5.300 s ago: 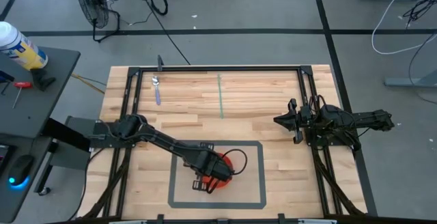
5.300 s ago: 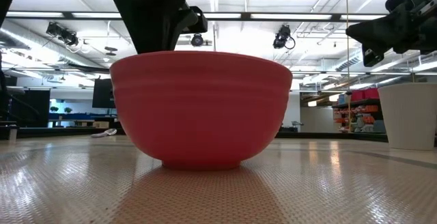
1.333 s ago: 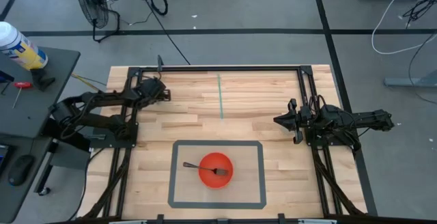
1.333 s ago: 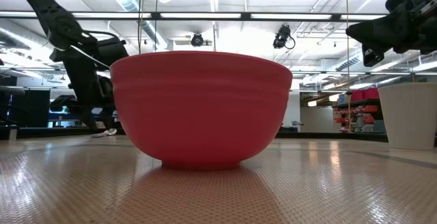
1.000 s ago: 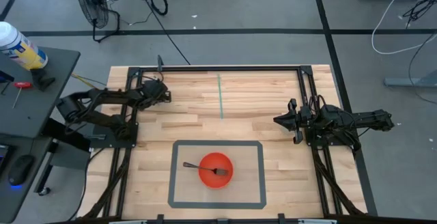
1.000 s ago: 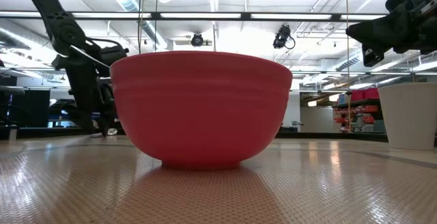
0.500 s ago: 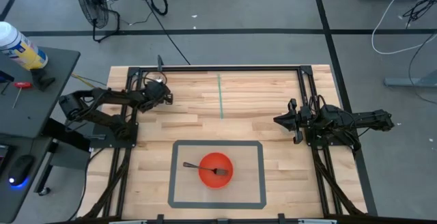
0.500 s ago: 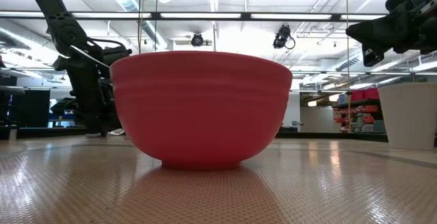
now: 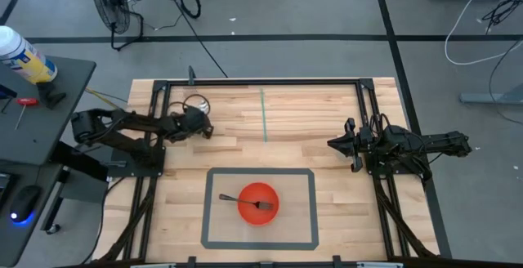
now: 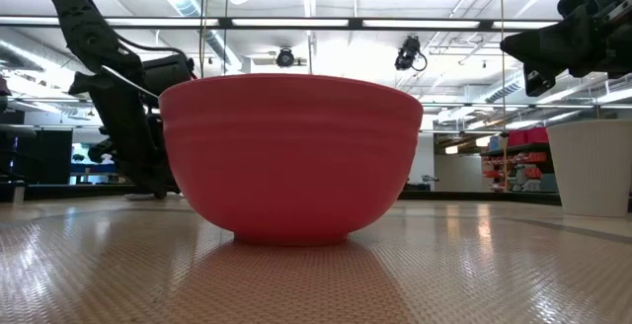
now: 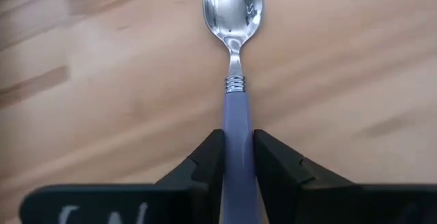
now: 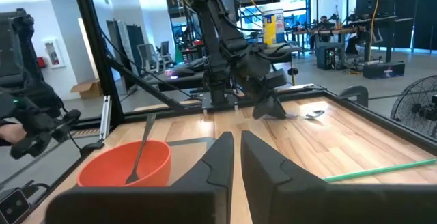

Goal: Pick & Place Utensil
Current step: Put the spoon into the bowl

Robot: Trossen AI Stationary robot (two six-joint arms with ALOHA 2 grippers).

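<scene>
A spoon [image 11: 235,80] with a lilac handle and a silver bowl sticks out ahead of my left gripper [image 11: 239,138], which is shut on it. In the high view this gripper [image 9: 200,127] is over the table's far-left part. A red bowl [image 9: 248,212] stands in a grey taped rectangle near the table's near edge, with a fork [image 9: 241,200] lying in it, handle out over the rim. The low view is filled by the bowl [image 10: 291,156]. My right gripper [image 9: 353,145] waits, shut, at the table's right side. My left gripper pinches the spoon's lilac handle [image 11: 239,125] between its two fingers [image 11: 208,162], which lie along the handle. The silver bowl [image 11: 233,5] points away past the fingertips. In the right wrist view the spoon's bowl [image 12: 315,113] sits low over the wood; whether it is clear of it I cannot tell.
Black frame rails [image 9: 261,82] run along the table's far, left and right sides. A green tape line [image 9: 264,117] marks the far middle. Bare wood lies between my left gripper and the taped rectangle [image 9: 258,171]. A side table with a bottle [image 9: 24,55] stands to the left.
My left gripper has moved from the far-left spot a little toward the near edge and the right, carrying the spoon with it. The bowl, the fork and my right arm have stayed put.
</scene>
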